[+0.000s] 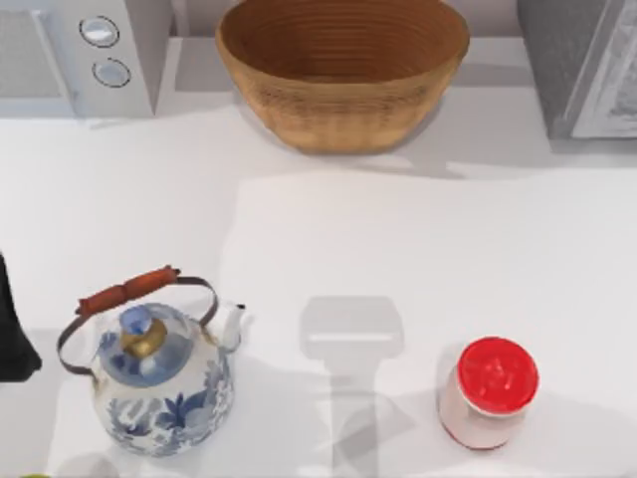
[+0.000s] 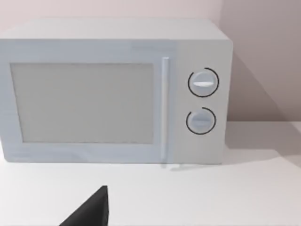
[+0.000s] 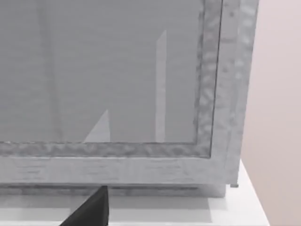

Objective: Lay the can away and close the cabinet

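White table point(image 1: 398, 239), smooth and matte, soft shadows across it; pale pinkish wall behind, seen in both wrist views. Can point(image 1: 488, 390) stands upright at the table's front right: red round lid, pale body w/ a red band low down. Cabinet point(image 1: 582, 65) sits at the back right corner, grey, cut off by the frame edge; from my right wrist it's a grey glass-like door in a mottled grey frame w/ a slim vertical handle point(image 3: 161, 87). Can't tell from here if that door is fully closed.

Back centre: woven basket point(image 1: 343, 70), ribbed tan bowl shape, rim partly cut off at top. Back left: microwave point(image 2: 113, 92), boxy, light grey, two round dials. Front left: kettle point(image 1: 159, 373), white ceramic w/ blue floral print, gold knob, wire handle w/ reddish grip.

My left arm point(image 1: 15, 329) is a dark shape at the left edge. Each wrist view catches just a black finger tip point(image 2: 91, 209) point(image 3: 91, 209), so can't tell the state of either end effector.
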Controlling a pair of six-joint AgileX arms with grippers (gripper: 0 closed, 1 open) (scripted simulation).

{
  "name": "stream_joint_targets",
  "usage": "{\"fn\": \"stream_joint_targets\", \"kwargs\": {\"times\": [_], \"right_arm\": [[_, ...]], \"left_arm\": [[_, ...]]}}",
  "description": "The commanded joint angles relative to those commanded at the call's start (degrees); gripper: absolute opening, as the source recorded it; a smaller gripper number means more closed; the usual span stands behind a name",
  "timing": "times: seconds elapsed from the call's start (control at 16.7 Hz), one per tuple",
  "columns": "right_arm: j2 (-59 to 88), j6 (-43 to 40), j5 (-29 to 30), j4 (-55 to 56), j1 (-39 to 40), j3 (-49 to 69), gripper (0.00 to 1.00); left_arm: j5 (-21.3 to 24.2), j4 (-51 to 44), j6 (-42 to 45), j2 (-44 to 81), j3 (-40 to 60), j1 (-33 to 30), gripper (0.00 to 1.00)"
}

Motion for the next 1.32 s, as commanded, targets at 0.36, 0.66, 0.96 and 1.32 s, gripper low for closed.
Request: {"fn": "stream_joint_targets", "kwargs": {"times": [0.36,0.66,0.96,1.32], "right_arm": [[-0.2,0.0,-0.2,-1.9,0.3,1.5,1.00],[-0.9,-0.3,-1.8,-15.1,0.1,14.3,1.00],[-3.2,-0.8,-3.0,-39.6,-0.5,34.9,1.00],[-7.7,-0.5,-3.0,-70.9,-0.4,60.1,1.00]], "left_arm": [[0.0,0.0,0.0,0.0,0.0,0.0,1.00],[0.0,0.0,0.0,0.0,0.0,0.0,1.00],[0.0,0.0,0.0,0.0,0.0,0.0,1.00],[0.0,0.0,0.0,0.0,0.0,0.0,1.00]]}}
